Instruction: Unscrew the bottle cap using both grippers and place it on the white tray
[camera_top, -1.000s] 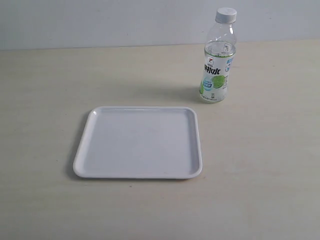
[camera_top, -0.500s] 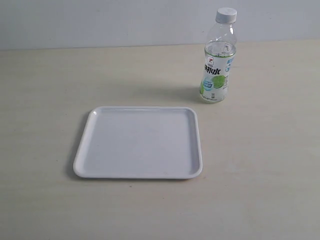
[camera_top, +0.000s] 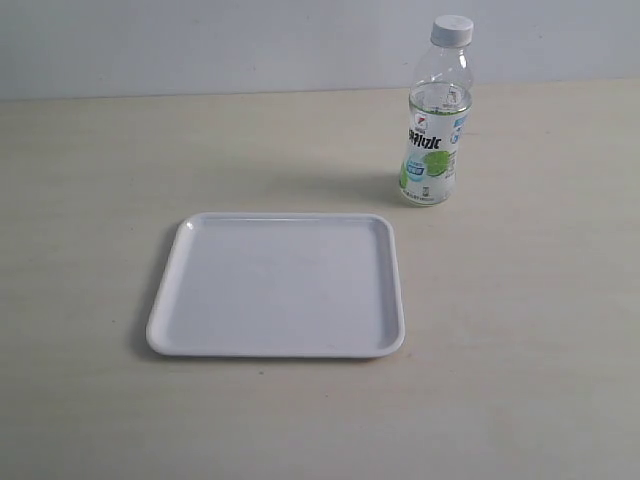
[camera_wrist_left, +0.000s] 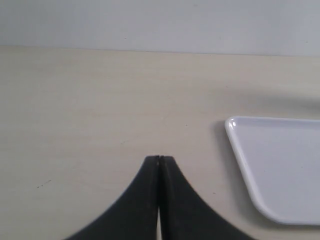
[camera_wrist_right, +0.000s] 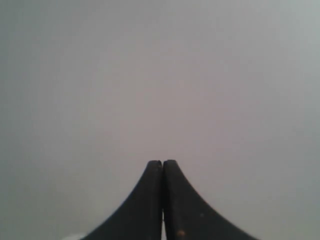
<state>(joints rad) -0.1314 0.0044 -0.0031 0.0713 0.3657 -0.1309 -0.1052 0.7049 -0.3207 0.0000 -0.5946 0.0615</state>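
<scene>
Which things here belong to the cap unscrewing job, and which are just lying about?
Part of the job: bottle, cap screwed on it, white tray, left end effector and right end effector, both shut and empty.
Just there: table, wall behind it.

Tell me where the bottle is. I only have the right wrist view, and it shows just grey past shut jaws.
Observer: The bottle stands upright on the table, past the far right corner of the tray in the exterior view.
Operator: Is the cap off?
Observer: No, the cap is on the bottle's neck.
Operator: And the left gripper?
Observer: The left gripper is shut on nothing, over bare table beside a tray corner.
</scene>
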